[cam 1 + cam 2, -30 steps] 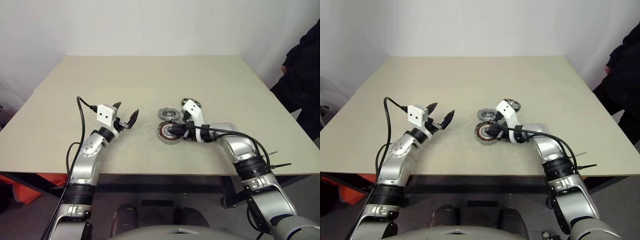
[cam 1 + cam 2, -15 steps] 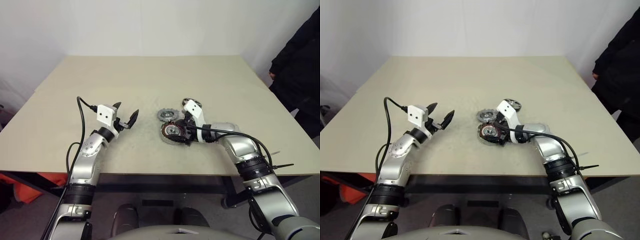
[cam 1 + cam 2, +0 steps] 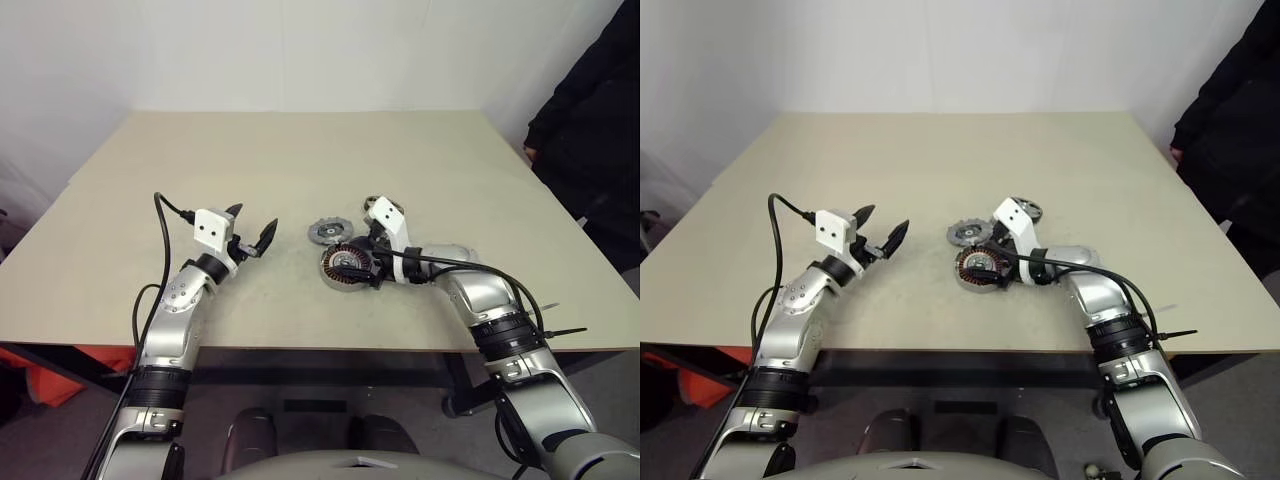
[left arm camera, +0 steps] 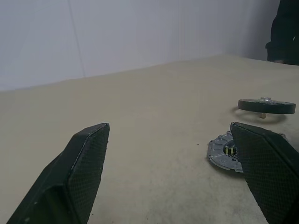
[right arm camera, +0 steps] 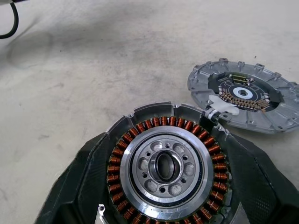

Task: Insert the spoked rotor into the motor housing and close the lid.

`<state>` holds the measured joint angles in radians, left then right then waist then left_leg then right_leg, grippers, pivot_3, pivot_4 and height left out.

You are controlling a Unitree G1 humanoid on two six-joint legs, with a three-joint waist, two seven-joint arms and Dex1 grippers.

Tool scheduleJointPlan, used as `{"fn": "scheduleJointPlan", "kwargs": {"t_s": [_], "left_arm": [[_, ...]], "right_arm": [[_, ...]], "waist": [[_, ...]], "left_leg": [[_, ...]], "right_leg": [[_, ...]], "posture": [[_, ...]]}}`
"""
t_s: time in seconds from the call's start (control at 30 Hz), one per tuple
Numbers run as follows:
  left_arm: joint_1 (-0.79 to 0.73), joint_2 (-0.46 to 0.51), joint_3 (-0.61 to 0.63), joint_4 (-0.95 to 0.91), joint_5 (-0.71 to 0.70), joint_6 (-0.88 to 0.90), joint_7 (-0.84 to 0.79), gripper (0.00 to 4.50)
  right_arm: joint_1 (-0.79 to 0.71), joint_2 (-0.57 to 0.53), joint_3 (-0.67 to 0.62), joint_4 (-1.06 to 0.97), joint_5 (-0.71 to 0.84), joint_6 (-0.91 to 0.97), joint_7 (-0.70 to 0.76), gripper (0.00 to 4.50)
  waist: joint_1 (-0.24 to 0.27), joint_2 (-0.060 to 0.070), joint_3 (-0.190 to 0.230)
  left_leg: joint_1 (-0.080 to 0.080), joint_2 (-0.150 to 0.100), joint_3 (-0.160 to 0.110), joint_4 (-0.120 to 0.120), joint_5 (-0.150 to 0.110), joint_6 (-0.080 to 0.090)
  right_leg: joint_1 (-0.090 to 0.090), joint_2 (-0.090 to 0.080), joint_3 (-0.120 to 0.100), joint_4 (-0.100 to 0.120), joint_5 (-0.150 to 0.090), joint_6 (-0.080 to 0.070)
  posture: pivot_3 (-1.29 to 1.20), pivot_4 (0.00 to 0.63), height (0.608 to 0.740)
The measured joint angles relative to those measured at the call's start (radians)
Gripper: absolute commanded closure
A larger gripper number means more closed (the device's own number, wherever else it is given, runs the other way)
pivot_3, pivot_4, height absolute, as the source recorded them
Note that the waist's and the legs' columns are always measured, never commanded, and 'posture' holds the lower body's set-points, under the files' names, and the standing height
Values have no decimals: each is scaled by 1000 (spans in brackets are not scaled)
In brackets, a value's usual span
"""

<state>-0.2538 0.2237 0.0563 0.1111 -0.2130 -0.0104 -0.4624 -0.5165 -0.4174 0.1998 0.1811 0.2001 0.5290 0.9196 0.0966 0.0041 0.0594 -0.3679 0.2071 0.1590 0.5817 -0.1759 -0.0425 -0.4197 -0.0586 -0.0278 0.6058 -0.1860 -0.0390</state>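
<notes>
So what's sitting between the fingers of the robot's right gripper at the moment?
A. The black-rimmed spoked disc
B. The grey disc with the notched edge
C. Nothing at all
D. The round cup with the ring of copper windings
D: in the right wrist view the motor housing, with its ring of copper windings, sits between the right gripper's two black fingers, while the lid lies apart on the table.

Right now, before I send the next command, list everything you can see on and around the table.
motor housing: one, copper windings, silver hub, between the right pincer's fingers
lid: one, grey, notched, flat beside the housing
spoked rotor: one, black-rimmed, beyond the lid
table: one, beige
person: one, dark clothing, at the table's right edge
left pincer: open, above the table, apart from the parts
right pincer: fingers either side of the housing
</notes>
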Motion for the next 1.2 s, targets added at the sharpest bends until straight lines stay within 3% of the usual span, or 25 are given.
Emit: {"fn": "scheduleJointPlan", "kwargs": {"t_s": [0.03,0.23,0.3,0.57,0.6,1.2], "left_arm": [[0,0,0,0,0,0,0,144],[0,0,0,1,0,0,-1,144],[0,0,0,2,1,0,-1,144],[0,0,0,3,1,-1,-1,144],[0,0,0,3,1,-1,-1,144],[1,2,0,3,13,-1,0,144]], "right_arm": [[0,-1,0,-5,0,0,1,1298],[1,-8,0,-39,0,-1,3,1298],[2,-8,0,-41,2,1,3,1630],[8,-13,-1,-40,-3,3,-6,4284],[11,-14,0,-40,-4,3,-7,4444],[53,-11,35,-41,-39,-15,-23,4444]], "waist": [[0,0,0],[0,0,0],[0,0,0],[0,0,0],[0,0,0],[0,-1,0]], "left_leg": [[0,0,0,0,0,0],[0,0,0,0,0,0],[0,0,0,0,0,0],[0,0,0,0,0,0],[0,0,0,0,0,0],[2,0,0,0,0,0]], "right_leg": [[0,0,0,0,0,0],[0,0,0,0,0,0],[0,0,0,0,0,0],[0,0,0,0,0,0],[0,0,0,0,0,0],[2,0,0,0,0,0]], "posture": [[0,0,740],[0,0,740],[0,0,740],[0,0,740],[0,0,740],[0,0,740]]}}
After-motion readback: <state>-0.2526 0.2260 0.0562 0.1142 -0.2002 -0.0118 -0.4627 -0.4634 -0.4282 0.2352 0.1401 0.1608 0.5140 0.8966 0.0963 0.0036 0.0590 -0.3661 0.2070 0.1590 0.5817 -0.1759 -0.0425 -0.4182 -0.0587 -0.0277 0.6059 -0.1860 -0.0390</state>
